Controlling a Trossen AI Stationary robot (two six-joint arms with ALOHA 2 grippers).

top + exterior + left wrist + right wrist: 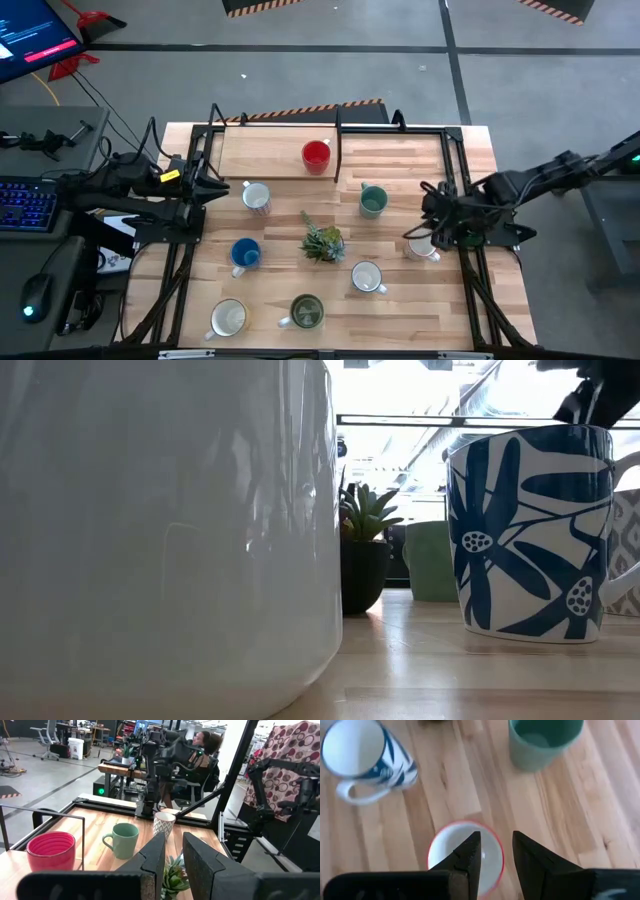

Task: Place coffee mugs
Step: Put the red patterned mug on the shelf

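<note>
Eight coffee mugs on the wooden surface (pixel 420 310), counted in the high view from the bottom of the frame upward. Lowest row, two: a cream mug (pixel 228 318) at lower left and an olive green mug (pixel 305 312) just right of it. Next row up, two more: the blue mug (pixel 244 254) left of centre and a white mug with blue print (pixel 366 277) right of centre. One small spiky plant (pixel 322 242) sits between them at mid-frame.

At centre right is the right gripper (pixel 432 238), right over a white mug (pixel 422 250). In its wrist view, the fingers (pixel 470 851) stand apart astride that mug's red-edged rim (pixel 465 855), one tip over the bowl and the other outside, with no clamp on it.

Higher up, two more: a white striped mug (pixel 256 197) and the teal mug (pixel 372 201). The left gripper (pixel 218 188) hovers at the left edge beside the striped mug, fingers a narrow gap apart, holding nothing.

Top centre: one red mug (pixel 316 155), alone on the paler board.
</note>
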